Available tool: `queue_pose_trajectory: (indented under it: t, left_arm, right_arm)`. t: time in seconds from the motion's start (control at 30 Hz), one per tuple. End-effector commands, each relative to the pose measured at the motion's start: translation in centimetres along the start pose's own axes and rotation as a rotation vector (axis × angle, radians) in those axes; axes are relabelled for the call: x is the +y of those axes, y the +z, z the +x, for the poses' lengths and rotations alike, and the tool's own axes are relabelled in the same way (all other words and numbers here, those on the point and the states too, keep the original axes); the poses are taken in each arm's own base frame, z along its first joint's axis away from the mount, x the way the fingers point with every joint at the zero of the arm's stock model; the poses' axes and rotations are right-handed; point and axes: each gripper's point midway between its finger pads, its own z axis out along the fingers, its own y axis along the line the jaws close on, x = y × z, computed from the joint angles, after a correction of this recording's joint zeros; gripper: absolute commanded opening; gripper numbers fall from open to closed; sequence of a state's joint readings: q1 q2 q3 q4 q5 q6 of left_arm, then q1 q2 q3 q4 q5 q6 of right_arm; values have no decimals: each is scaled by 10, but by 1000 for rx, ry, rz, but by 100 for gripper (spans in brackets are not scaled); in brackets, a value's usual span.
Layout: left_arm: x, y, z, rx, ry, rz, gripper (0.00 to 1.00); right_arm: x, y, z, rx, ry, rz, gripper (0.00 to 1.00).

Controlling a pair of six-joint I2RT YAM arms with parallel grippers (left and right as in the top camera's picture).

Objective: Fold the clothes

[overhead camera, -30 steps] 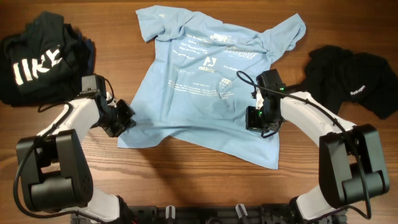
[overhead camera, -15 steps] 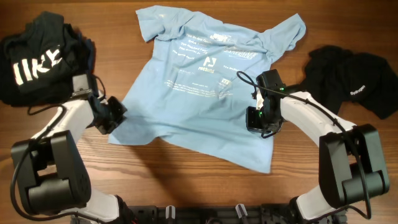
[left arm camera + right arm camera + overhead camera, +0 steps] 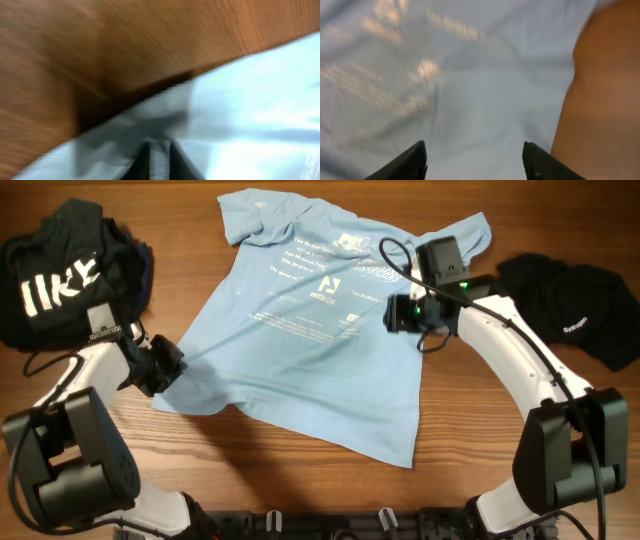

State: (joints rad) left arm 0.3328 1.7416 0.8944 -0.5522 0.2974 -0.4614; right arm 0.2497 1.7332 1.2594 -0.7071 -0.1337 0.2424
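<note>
At the far left a black heap of clothes (image 3: 70, 275) with white lettering lies against the edge of the wooden surface (image 3: 300, 490), with a strip of bare wood between it and the light blue T-shirt (image 3: 320, 350). The left pincer (image 3: 160, 368) sits low at the shirt's lower left corner. In its wrist view the pincer (image 3: 159, 147) shows two dark fingers close together with a strip of pale cloth between them, but the picture is too blurred to tell whether they pinch it or have let go. The shirt lies spread, printed side up and skewed. One sleeve points to the upper left, the other to the upper right, and the hem runs slanting from the left pincer down to a corner at the lower right. Small folds wrinkle the cloth beside the left corner. Below the hem the wood is bare across to both arm bases. The right pincer (image 3: 393, 313) hangs over the shirt's upper right part, near the sleeve seam. Its own view shows the pincer (image 3: 475, 150) released, fingers wide apart with nothing between them, blue cloth below and the shirt's edge meeting bare wood to one side. Further right, a black garment (image 3: 565, 305) lies near the sleeve tip, apart from the shirt's body.
</note>
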Motion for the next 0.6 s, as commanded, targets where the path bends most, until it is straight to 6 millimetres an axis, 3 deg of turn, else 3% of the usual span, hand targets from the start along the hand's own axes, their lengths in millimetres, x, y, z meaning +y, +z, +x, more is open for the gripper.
queue_pose_trajectory:
  t: [0.0, 0.07, 0.23, 0.57]
  left_arm:
    - [20, 8, 22, 55, 29, -79, 49]
    - [4, -4, 12, 5, 84, -47, 56]
    - [-38, -27, 5, -73, 191, 16, 56]
    - [-119, -16, 64, -64, 481, 84, 53]
  right_arm:
    - [4, -12, -37, -129, -129, 7, 66]
    - [6, -14, -50, -182, -157, 6, 71]
    - [-3, -19, -69, -254, -141, 10, 72]
    - [-43, -19, -81, -275, -154, 57, 73]
